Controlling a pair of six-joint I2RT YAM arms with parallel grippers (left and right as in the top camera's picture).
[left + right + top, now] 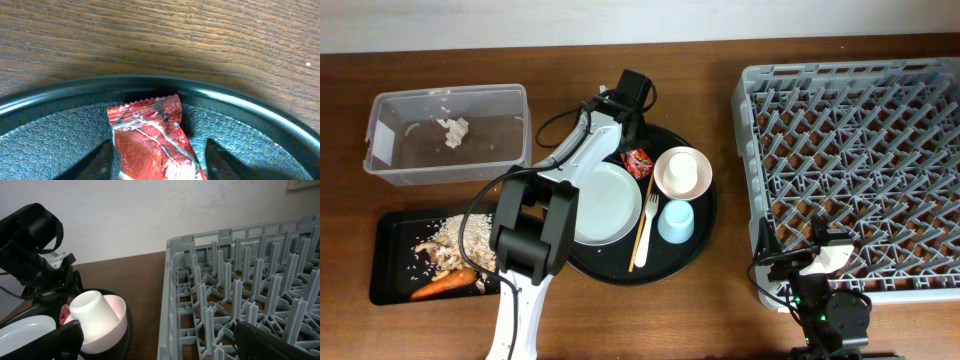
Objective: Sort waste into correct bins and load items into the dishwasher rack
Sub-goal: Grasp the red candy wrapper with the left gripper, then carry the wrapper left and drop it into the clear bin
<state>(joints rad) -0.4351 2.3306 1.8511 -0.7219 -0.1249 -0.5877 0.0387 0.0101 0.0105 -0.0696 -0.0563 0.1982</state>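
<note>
The red snack wrapper (pixel 150 140) lies at the back of the large round black tray (pixel 705 215); it also shows in the overhead view (pixel 638 160). My left gripper (pixel 160 167) is open, with a finger on each side of the wrapper, and in the overhead view (pixel 630 140) it sits just behind it. On the same tray are the grey-green plate (pixel 603 203), the pink bowl (pixel 670 185) with the cream cup (pixel 684 172) in it, the blue cup (pixel 676 221), the white fork (pixel 651 212) and the chopstick (pixel 642 225). My right gripper (pixel 160 345) is open and empty at the grey dishwasher rack's (pixel 850 170) front left corner.
The clear tub (pixel 390 165) at the far left holds the crumpled tissue (pixel 453 130). The shallow black tray (pixel 382 270) in front of it holds rice (pixel 450 238) and the carrot (pixel 442 285). The left arm stretches over the plate's left side.
</note>
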